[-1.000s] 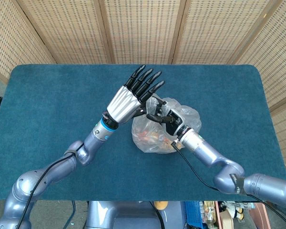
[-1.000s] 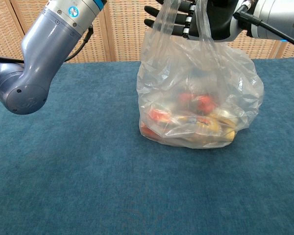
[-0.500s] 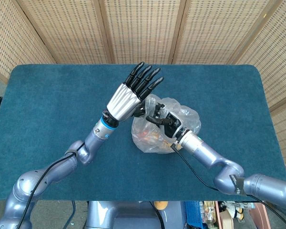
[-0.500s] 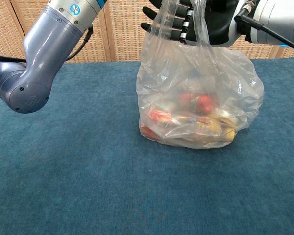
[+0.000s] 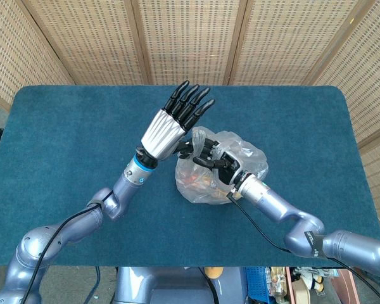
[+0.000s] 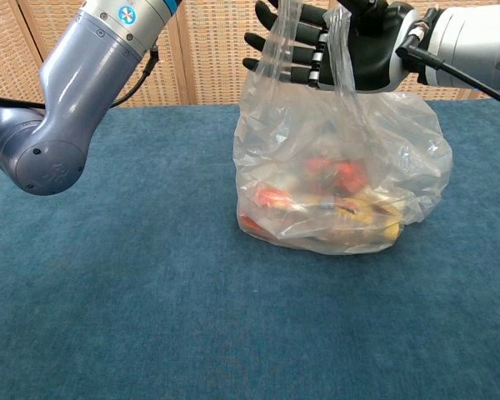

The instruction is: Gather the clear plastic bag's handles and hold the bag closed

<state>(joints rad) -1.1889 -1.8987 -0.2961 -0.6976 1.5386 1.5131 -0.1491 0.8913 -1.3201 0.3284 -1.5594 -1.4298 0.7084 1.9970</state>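
Observation:
The clear plastic bag (image 6: 342,175) stands mid-table with red and yellow items inside; from above the bag (image 5: 240,155) shows between both hands. Its two handles (image 6: 337,42) rise stretched in front of my right hand (image 6: 350,50), whose fingers (image 6: 275,54) reach left behind them. From above, my right hand (image 5: 214,158) curls around the gathered plastic at the bag's mouth. My left hand (image 5: 174,123) is raised flat beside the bag's top, fingers straight and apart, its thumb close to the plastic. In the chest view the left forearm (image 6: 75,92) shows, but not the left hand.
The blue cloth-covered table (image 5: 69,139) stretches wide on all sides of the bag. Wicker screens (image 5: 190,38) stand behind its far edge. A black cable (image 5: 259,231) runs along my right forearm.
My right hand has sunk a little and shifted toward my left hand, keeping the handles. The left hand has edged slightly away from me, still flat.

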